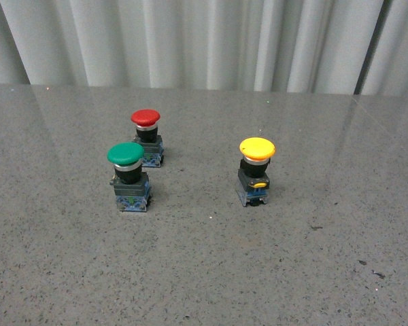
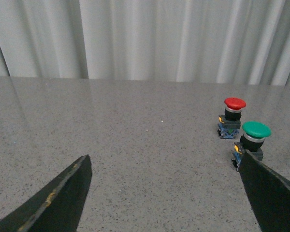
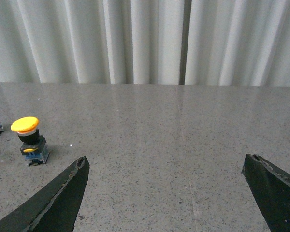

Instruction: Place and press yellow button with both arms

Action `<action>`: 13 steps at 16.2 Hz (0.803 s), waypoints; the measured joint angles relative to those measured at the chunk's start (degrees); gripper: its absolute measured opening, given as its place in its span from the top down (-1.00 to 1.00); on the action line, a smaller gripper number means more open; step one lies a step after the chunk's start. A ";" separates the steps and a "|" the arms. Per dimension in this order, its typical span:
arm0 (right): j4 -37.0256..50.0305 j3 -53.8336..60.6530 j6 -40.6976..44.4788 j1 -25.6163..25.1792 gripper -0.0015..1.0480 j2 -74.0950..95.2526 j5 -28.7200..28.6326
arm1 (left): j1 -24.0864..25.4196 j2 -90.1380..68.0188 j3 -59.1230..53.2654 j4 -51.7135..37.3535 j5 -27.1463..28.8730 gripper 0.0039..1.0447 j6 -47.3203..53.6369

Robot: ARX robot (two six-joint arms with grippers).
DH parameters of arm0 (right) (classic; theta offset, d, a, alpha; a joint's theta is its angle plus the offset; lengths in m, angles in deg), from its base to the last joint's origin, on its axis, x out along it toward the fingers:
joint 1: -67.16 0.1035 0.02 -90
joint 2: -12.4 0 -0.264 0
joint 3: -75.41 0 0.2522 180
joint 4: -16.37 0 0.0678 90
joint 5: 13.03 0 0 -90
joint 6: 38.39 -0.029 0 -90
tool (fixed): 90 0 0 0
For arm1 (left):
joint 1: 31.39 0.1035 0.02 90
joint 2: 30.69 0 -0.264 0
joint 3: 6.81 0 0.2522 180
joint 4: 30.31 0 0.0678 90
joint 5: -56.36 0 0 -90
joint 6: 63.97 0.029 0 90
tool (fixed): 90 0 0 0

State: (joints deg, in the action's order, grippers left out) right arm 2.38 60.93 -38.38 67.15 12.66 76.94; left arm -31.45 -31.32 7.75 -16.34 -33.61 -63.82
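The yellow button [image 1: 256, 170] stands upright on the grey table, right of centre in the front view, with a round yellow cap, black body and blue base. No arm shows in the front view. The right wrist view has the yellow button [image 3: 29, 140] off to one side, beyond the fingertips, apart from my right gripper [image 3: 164, 162], which is open over bare table. My left gripper [image 2: 164, 162] is open too, with nothing between its fingers; the yellow button is out of that view.
A green-capped button [image 1: 129, 175] and a red-capped button [image 1: 147, 136] stand close together left of centre. In the left wrist view the green-capped button [image 2: 253, 137] sits just past one black finger [image 2: 270, 193], the red-capped button [image 2: 232, 116] behind it. White curtains hang behind the table.
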 joint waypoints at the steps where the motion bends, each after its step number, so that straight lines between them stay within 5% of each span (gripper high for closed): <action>1: 0.00 0.00 0.00 0.00 -0.87 0.00 0.00 | 0.00 0.00 0.00 0.00 0.00 -0.91 0.04; 7: -2.47 -0.92 -2.89 -0.17 -0.87 1.97 -1.53 | 0.00 0.00 0.00 0.02 0.02 -0.88 0.02; 10: 14.08 -10.80 -6.93 0.94 -0.87 18.78 -3.43 | 0.00 0.00 0.00 0.00 0.00 -0.88 0.02; 13: 32.30 -20.98 -5.68 9.88 -0.87 42.80 -2.01 | 0.00 0.00 0.00 0.00 0.00 -0.88 0.02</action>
State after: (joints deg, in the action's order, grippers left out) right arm 34.69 39.95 -44.06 77.03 55.45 74.93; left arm -31.45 -31.32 7.75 -16.34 -33.61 -63.80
